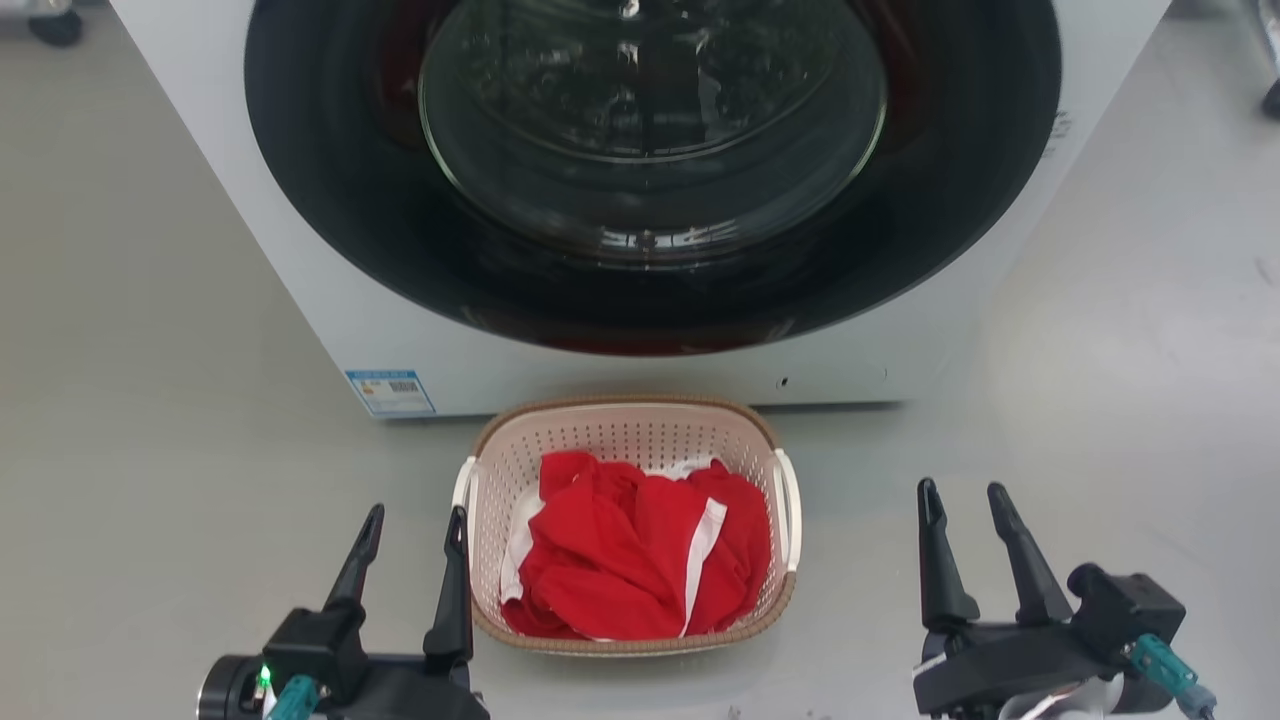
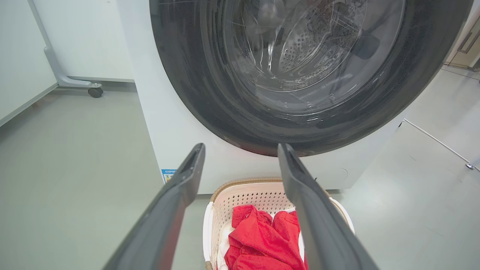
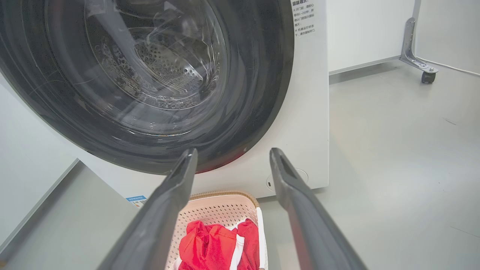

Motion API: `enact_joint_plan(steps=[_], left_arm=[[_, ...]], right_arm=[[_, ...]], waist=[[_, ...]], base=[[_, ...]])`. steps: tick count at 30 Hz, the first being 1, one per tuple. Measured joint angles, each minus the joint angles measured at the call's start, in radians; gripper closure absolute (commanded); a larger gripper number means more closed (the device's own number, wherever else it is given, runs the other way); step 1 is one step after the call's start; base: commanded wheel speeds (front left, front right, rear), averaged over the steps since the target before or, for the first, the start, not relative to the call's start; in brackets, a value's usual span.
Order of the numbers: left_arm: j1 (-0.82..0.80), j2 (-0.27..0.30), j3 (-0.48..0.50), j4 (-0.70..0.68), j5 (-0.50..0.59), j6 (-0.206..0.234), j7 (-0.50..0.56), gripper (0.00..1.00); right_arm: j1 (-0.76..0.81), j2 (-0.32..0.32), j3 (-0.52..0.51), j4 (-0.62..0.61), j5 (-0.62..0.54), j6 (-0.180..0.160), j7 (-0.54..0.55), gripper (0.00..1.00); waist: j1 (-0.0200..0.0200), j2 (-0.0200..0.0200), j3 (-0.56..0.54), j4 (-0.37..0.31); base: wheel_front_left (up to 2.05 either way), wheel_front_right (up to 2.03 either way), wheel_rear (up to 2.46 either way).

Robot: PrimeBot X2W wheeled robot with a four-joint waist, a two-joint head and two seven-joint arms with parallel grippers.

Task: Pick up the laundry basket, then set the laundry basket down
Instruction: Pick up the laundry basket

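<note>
The laundry basket (image 1: 620,425) stands on the grey floor just in front of the washing machine; it is cream and perforated, with a brown rim and white side handles, and holds red and white clothes (image 1: 630,550). My left gripper (image 1: 415,525) is open, its inner finger close beside the basket's left handle (image 1: 463,490). My right gripper (image 1: 965,500) is open too, some way to the right of the right handle (image 1: 790,505). The basket (image 2: 243,195) appears low between the fingers in the left wrist view. In the right wrist view the basket (image 3: 217,210) sits low and left.
The white washing machine (image 1: 400,330) with its round dark glass door (image 1: 650,150) rises right behind the basket. Grey floor spreads on both sides. A wheeled frame foot (image 2: 93,90) stands far left, another foot (image 3: 425,73) far right, and a thin cable (image 2: 438,142) crosses the floor.
</note>
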Motion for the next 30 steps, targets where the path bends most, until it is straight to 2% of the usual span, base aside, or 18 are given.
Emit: enact_joint_plan(steps=[13,30], left_arm=[[-0.203,-0.006,0.001,0.139,-0.007,-0.009,-0.003,0.0],[-0.426,-0.023,-0.038,0.273,-0.006,-0.008,-0.003,0.0]], right_arm=[[-0.177,-0.01,-0.027,0.07,-0.021,0.025,-0.007,0.0],[-0.399,-0.021,-0.054,0.17,-0.054,0.03,-0.007,0.0]], waist=[[0.0001,0.0,0.2,0.02],[0.0,0.0001,0.451,0.051]], base=[[0.0,0.0,0.0],[0.0,0.0,0.0]])
